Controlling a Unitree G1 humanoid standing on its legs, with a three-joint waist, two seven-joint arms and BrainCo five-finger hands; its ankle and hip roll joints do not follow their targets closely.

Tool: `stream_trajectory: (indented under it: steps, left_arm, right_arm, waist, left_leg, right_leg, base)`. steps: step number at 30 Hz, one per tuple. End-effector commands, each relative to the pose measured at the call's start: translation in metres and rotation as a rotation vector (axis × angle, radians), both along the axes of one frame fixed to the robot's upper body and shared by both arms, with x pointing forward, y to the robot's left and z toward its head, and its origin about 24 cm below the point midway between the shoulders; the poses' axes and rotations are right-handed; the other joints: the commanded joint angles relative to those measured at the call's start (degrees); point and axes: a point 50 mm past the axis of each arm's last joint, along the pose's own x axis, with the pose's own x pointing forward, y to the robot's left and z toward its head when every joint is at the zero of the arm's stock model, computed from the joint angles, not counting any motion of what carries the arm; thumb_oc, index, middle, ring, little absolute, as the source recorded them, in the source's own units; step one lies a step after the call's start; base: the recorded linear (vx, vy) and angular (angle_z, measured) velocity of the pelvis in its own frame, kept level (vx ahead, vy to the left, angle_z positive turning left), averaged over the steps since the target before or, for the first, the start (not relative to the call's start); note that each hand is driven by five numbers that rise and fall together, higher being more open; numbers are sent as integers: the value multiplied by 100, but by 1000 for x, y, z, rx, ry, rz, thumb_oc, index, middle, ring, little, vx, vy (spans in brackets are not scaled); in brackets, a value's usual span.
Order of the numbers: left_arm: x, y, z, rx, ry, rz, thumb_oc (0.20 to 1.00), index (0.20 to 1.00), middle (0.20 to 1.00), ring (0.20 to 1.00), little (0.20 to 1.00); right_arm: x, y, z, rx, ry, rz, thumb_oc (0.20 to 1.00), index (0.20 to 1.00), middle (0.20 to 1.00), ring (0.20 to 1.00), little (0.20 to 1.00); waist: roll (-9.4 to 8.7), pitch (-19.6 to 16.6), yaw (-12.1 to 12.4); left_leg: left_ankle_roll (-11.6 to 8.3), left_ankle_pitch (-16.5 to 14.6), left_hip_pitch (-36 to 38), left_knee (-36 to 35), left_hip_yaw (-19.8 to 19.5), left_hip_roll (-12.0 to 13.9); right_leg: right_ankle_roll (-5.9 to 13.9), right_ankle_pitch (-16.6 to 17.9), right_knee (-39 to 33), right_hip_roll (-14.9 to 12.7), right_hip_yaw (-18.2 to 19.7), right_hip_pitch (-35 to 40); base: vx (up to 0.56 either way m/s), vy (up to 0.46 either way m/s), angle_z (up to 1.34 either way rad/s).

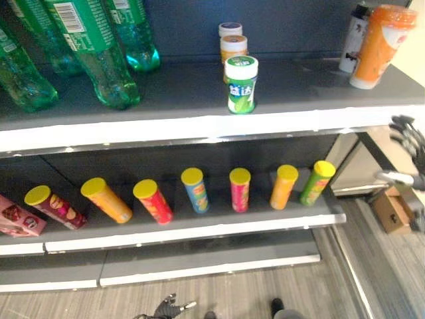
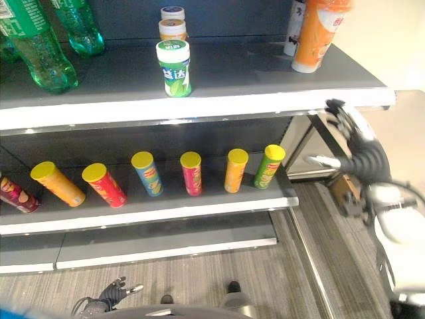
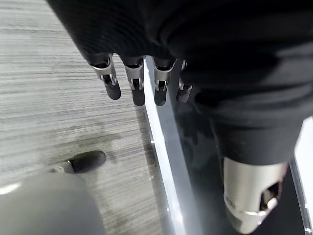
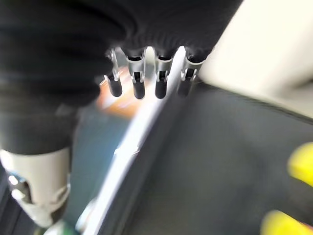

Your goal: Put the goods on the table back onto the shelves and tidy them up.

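My right hand point(image 2: 358, 143) hangs in the air just past the right end of the shelves, fingers point(image 4: 139, 81) straight and holding nothing. Low down by the floor, my left hand point(image 1: 169, 308) is open and empty too, its fingers point(image 3: 137, 83) relaxed. The upper shelf point(image 1: 199, 119) carries green bottles point(image 1: 99, 60), a green-white jar point(image 1: 240, 84) with two small jars behind it, and an orange cup point(image 1: 382, 46) beside a white bottle point(image 1: 355, 40). Several yellow-lidded chip cans stand in a row on the lower shelf point(image 1: 199, 229), from maroon point(image 1: 56, 206) to green point(image 1: 317, 182).
A pink box point(image 1: 16, 218) lies at the lower shelf's left end. A cardboard box point(image 1: 392, 209) sits on the floor right of the shelf unit, below my right hand. Striped grey carpet point(image 1: 232, 292) runs in front of the bottom shelf board point(image 1: 199, 256).
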Motion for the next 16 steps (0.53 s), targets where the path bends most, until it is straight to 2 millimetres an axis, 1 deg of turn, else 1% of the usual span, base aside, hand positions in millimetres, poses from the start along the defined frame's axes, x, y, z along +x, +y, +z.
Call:
stream_trajectory:
  steps: [1,3,4,6,8,9,10,11,12,13,14,15,16]
  left_arm:
    - [17,18,14,24,-63,-97,1000,1000,1000,1000,1000]
    - [17,20,15,18,-63,-126,1000,1000,1000,1000,1000]
    - [19,19,17,9,-67,-145,1000,1000,1000,1000,1000]
    - [23,18,19,-3,-76,-169,1000,1000,1000,1000,1000]
    - [26,16,19,-14,-74,-191,1000,1000,1000,1000,1000]
    - [27,12,18,-21,-64,-212,1000,1000,1000,1000,1000]
    - [30,9,16,-23,-58,-225,1000,1000,1000,1000,1000]
    - [30,9,17,-23,-59,-225,1000,1000,1000,1000,1000]
    - [36,4,15,-17,-62,-215,1000,1000,1000,1000,1000]
    - [39,6,15,9,-67,-171,1000,1000,1000,1000,1000]
    - [42,8,15,20,-75,-158,1000,1000,1000,1000,1000]
    - [42,8,15,20,-75,-158,1000,1000,1000,1000,1000]
    - [41,8,15,29,-77,-144,1000,1000,1000,1000,1000]
  right_arm:
    - [9,-6,14,69,-8,126,1000,1000,1000,1000,1000]
    - [5,-13,-12,97,160,154,1000,1000,1000,1000,1000]
    - [2,-19,-33,120,273,149,1000,1000,1000,1000,1000]
    - [-5,-33,-71,80,498,105,1000,1000,1000,1000,1000]
    - [-16,-41,-116,64,720,67,1000,1000,1000,1000,1000]
    - [-24,-40,-148,56,849,40,1000,1000,1000,1000,1000]
    - [-37,-29,-192,75,1003,1,1000,1000,1000,1000,1000]
    - [-36,-29,-192,75,1003,1,1000,1000,1000,1000,1000]
    - [-50,-3,-246,146,1131,-137,1000,1000,1000,1000,1000]
    - [-57,7,-267,129,1184,-277,1000,1000,1000,1000,1000]
    - [-58,10,-272,140,1198,-324,1000,1000,1000,1000,1000]
    - [-58,10,-272,140,1198,-324,1000,1000,1000,1000,1000]
    - [-73,17,-285,158,1270,-374,1000,1000,1000,1000,1000]
  waist:
    - [-183,44,270]
    - [-182,45,253]
    - [-187,47,249]
    - [-200,50,255]
    - [-216,60,268]
    - [-225,59,294]
    - [-237,64,341]
    - [-238,65,340]
    - [-234,53,432]
    - [-212,62,490]
    - [-204,80,504]
    - [-205,81,504]
    - [-187,86,528]
  left_leg:
    - [-18,-825,230,286,400,157]
    - [-33,-816,235,281,427,151]
    - [-38,-814,235,281,441,148]
    - [-43,-806,247,275,456,143]
    - [-47,-802,256,272,455,150]
    - [-44,-804,262,273,442,151]
    - [-39,-799,267,280,412,157]
    - [-39,-799,268,280,411,157]
    - [-15,-816,254,313,347,148]
    - [6,-831,252,325,291,144]
    - [11,-836,247,333,271,141]
    - [11,-836,248,333,271,141]
    - [19,-846,250,336,235,144]
  right_leg:
    - [230,-670,690,-356,-112,-289]
    - [240,-647,683,-369,-112,-287]
    - [248,-631,679,-383,-115,-290]
    - [256,-613,670,-392,-121,-279]
    - [257,-596,654,-402,-142,-258]
    - [253,-597,650,-405,-158,-240]
    - [242,-603,649,-414,-192,-198]
    - [242,-603,649,-415,-193,-196]
    - [222,-629,658,-418,-237,-147]
    - [213,-665,682,-416,-279,-116]
    - [211,-678,697,-410,-293,-110]
    - [211,-678,697,-411,-293,-109]
    - [201,-711,700,-408,-328,-72]
  base:
    - [-16,16,-15]
    - [-7,9,-5]
    - [0,0,0]
    - [0,0,0]
    - [0,0,0]
    - [0,0,0]
    - [0,0,0]
    - [19,-52,2]
    - [26,-66,4]
    - [24,-74,11]
    - [9,-38,15]
    - [2,-26,21]
    - [8,-29,19]
